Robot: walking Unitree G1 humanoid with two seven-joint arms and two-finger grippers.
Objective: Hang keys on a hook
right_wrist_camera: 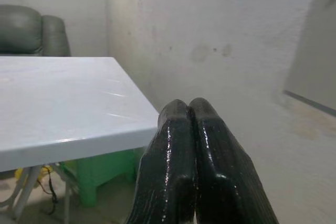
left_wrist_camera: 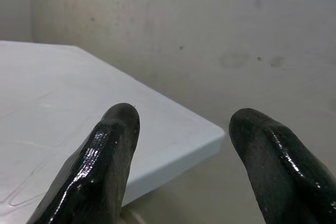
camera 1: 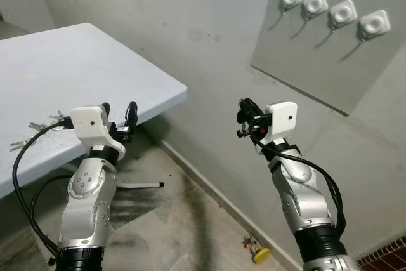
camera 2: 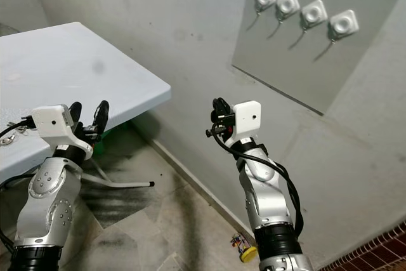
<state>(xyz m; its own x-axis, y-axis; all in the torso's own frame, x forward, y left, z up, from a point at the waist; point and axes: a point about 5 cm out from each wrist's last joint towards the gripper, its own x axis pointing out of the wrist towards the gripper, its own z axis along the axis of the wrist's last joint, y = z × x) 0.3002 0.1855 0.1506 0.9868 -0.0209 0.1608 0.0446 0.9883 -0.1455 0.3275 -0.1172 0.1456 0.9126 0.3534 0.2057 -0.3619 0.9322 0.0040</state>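
A bunch of keys (camera 1: 39,125) lies on the white table (camera 1: 95,61) at its near left, just behind my left wrist. My left gripper (camera 1: 118,115) is raised beside the table's front edge, a little right of the keys, open and empty; its fingers (left_wrist_camera: 113,150) stand wide apart in the left wrist view. My right gripper (camera 1: 244,111) hovers in mid-air before the wall, shut on nothing, with its fingertips (right_wrist_camera: 181,116) pressed together. Several white hooks (camera 1: 343,12) sit in a row on a grey board (camera 1: 311,61) high on the wall, above and to the right of the right gripper.
The table corner (camera 1: 181,93) juts toward the wall. A table leg (camera 1: 139,185) and a green stool (right_wrist_camera: 100,174) are beneath the table. A small yellow object (camera 1: 259,253) lies on the floor by the skirting. An armchair (right_wrist_camera: 31,35) stands beyond the table.
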